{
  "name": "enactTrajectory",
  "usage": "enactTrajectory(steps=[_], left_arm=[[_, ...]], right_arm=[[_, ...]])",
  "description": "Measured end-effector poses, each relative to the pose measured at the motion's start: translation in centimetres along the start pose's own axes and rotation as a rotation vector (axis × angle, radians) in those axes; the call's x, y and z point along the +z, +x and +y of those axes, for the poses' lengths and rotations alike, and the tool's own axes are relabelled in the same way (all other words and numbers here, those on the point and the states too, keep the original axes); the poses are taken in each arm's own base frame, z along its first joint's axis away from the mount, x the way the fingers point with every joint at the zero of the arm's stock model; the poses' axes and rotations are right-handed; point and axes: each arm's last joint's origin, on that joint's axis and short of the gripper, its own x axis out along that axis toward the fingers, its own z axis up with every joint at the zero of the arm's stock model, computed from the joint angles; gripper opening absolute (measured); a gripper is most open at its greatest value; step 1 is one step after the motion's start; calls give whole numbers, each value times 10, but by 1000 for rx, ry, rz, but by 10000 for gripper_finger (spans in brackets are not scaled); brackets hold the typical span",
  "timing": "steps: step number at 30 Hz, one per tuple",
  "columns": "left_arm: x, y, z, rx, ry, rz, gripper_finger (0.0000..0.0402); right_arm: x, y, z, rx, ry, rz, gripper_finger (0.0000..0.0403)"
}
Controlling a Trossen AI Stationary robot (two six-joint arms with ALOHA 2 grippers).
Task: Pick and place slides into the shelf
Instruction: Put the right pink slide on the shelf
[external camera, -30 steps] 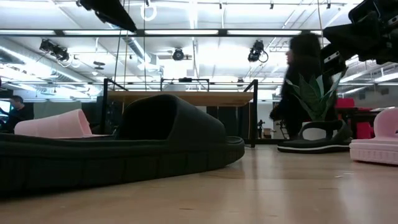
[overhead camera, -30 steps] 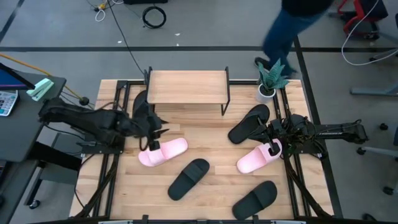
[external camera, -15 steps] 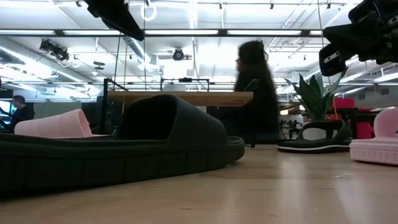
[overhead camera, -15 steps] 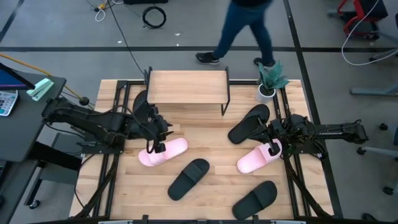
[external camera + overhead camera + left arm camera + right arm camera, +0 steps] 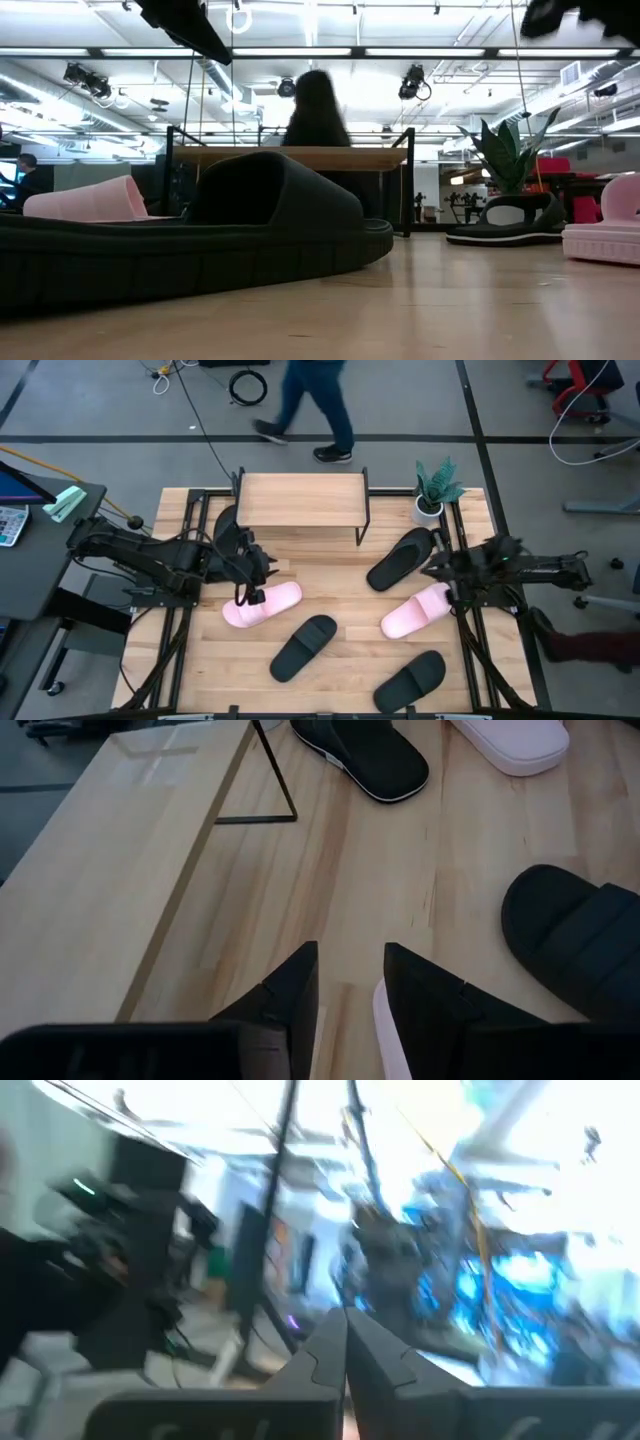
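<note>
We find the task barely begun: the top of the shelf [image 5: 301, 499] is bare, and we count five slides lying loose on the counter [image 5: 340, 600], with a sixth dark shape at the shelf's left end [image 5: 226, 520] that we cannot place as under the shelf or just beside it. The left claw [image 5: 247, 596] hangs over the heel end of the left pink slide [image 5: 263, 605]; in the left wrist view its fingers [image 5: 290, 992] stand partly apart with the pink edge showing between them, but we cannot tell whether they grip it. The right claw [image 5: 441, 572] is closed on nothing, raised between the black slide by the plant [image 5: 399, 558] and the right pink slide [image 5: 416, 611]. Two more black slides [image 5: 304, 647] [image 5: 410, 680] lie near the front edge. In our judgement almost every placement remains to be done.
</note>
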Motion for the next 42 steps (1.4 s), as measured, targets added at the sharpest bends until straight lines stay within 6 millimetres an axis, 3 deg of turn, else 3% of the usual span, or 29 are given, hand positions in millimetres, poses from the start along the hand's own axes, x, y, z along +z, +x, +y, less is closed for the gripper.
enactTrajectory(steps=[5, 8, 12, 15, 18, 22, 28, 36, 42], left_arm=[[0, 0, 0, 0, 0, 0, 116], [0, 0, 0, 0, -1, 0, 112], [0, 0, 0, 0, -1, 0, 114], [0, 0, 0, 0, -1, -1, 116], [0, 0, 0, 0, -12, -1, 116], [0, 0, 0, 0, -11, 2, 111], [-1, 0, 0, 1, -9, 5, 114], [-1, 0, 0, 1, -14, 5, 108], [-1, 0, 0, 1, -9, 5, 105]], right_arm=[[61, 8, 3, 226, -42, -162, 14], [86, 14, 2, 277, -47, -212, 14], [108, 33, -3, 281, -30, -221, 14], [110, 61, -12, 209, 66, -139, 14], [94, 93, -20, 153, 199, 63, 14], [54, 127, -25, 70, 370, 461, 14], [3, 147, -25, -76, 665, 976, 14], [-50, 163, -27, -173, 843, 1177, 14], [-64, 158, -18, -184, 999, 1321, 24]])
